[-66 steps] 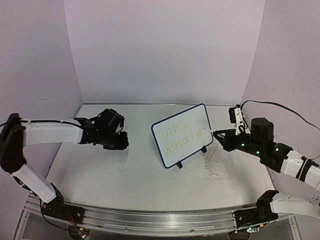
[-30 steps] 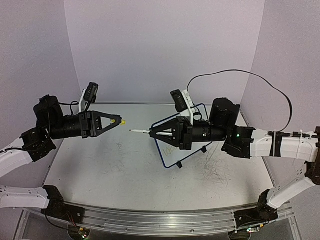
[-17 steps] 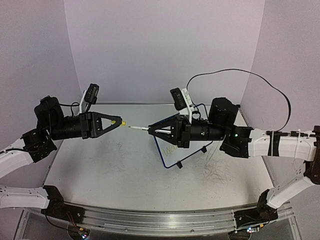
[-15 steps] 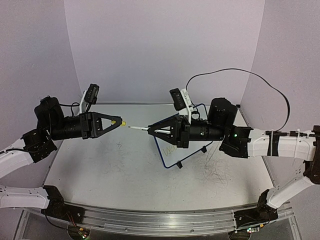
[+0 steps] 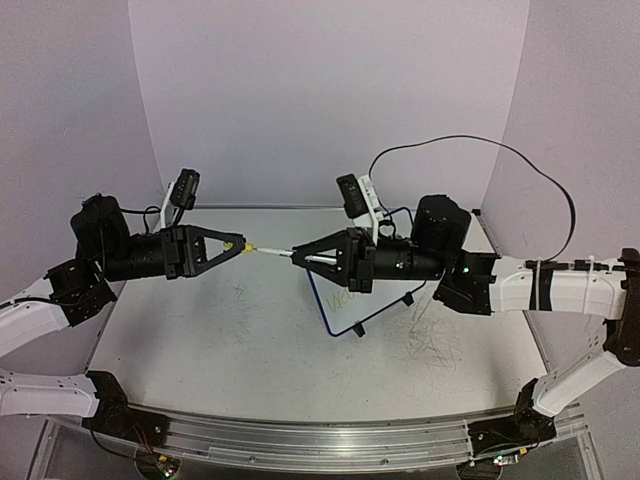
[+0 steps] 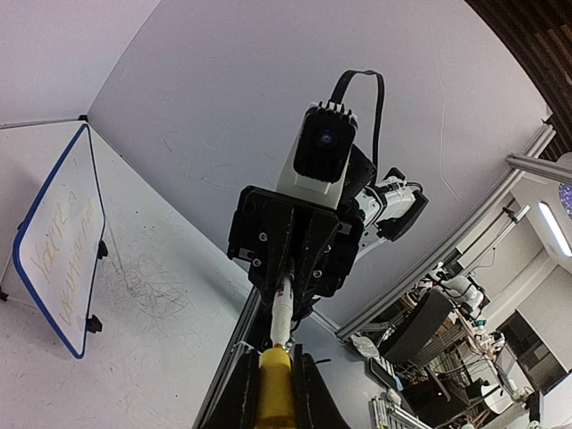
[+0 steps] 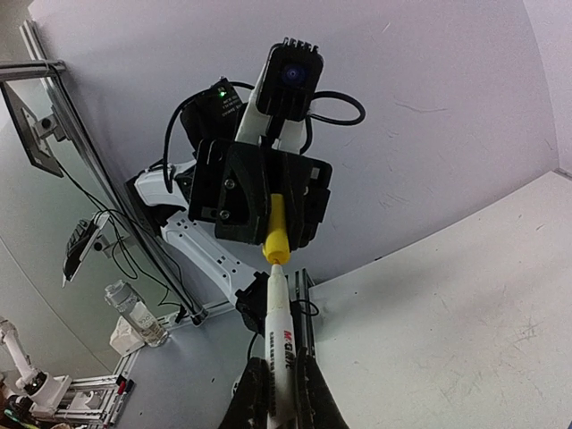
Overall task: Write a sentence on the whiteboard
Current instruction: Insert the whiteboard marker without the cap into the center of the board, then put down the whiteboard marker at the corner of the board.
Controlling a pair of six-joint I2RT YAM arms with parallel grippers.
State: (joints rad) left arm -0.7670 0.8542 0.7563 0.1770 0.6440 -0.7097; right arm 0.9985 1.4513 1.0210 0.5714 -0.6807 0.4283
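Above mid-bench, the left claw (image 5: 231,244) pinches a yellow cap (image 6: 274,393) and the right claw (image 5: 298,256) pinches the marker (image 7: 279,349). Their long axes share one line, with the tip at the cap's mouth. Behind the right arm, toward the far edge, stands the whiteboard (image 6: 36,223) bearing the sentence (image 6: 67,237).

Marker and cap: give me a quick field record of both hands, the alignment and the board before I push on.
left hand: shut on yellow cap, open end toward the marker
right hand: shut on marker, tip toward the cap
alignment: roughly in line, tip at the cap's mouth, above the table
seated: cannot tell
whiteboard: upright on its feet, partly hidden by the right arm in the top view
sentence: two yellow-green lines on the board
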